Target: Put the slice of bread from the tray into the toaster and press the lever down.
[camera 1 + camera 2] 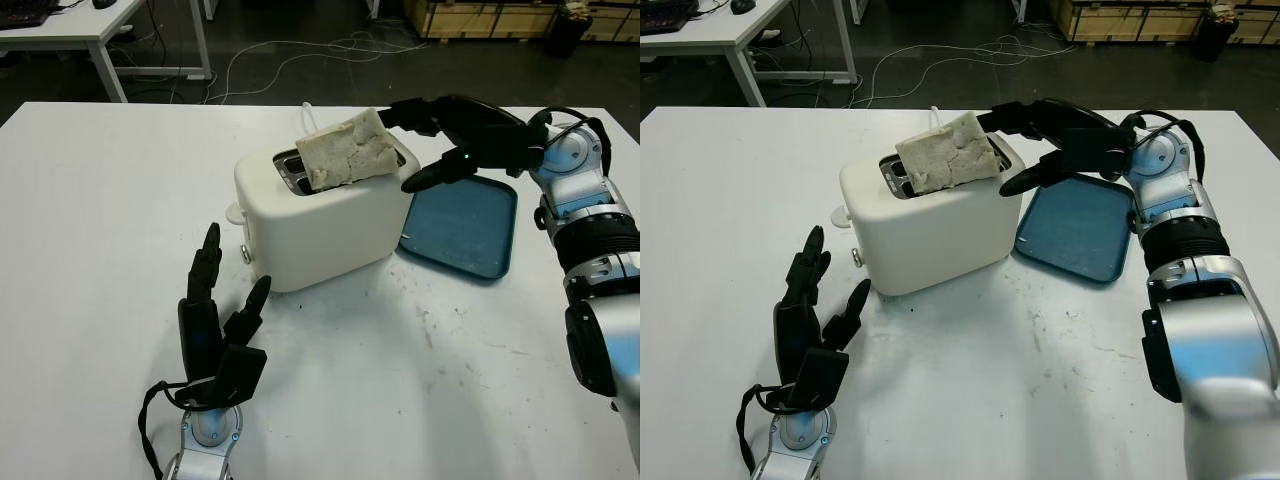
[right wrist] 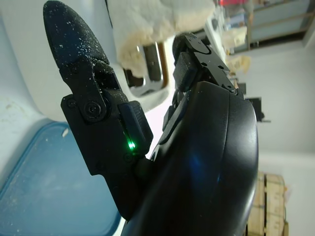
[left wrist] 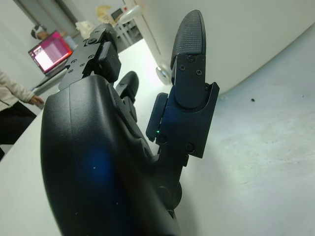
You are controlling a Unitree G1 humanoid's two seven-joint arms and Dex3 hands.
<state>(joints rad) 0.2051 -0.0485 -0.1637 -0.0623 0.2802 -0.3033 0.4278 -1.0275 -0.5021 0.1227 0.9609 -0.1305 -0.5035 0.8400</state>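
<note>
Right hand (image 2: 147, 98) open beside bread (image 2: 152, 22) in toaster (image 2: 29, 88).

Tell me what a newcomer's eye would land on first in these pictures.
First, the slice of bread sticking up tilted from the white toaster at the table's middle. Next, the right robot hand reaching over the toaster's far end beside the bread, above the blue tray. The left robot hand is open near the toaster's front.

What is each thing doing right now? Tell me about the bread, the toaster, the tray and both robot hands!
Bread: tilted, sticking up out of the toaster slot, not pushed in.
Toaster: upright on the table.
Tray: empty, beside the toaster.
Right hand: open, at the bread's edge above the tray.
Left hand: open, in front of the toaster.
</note>
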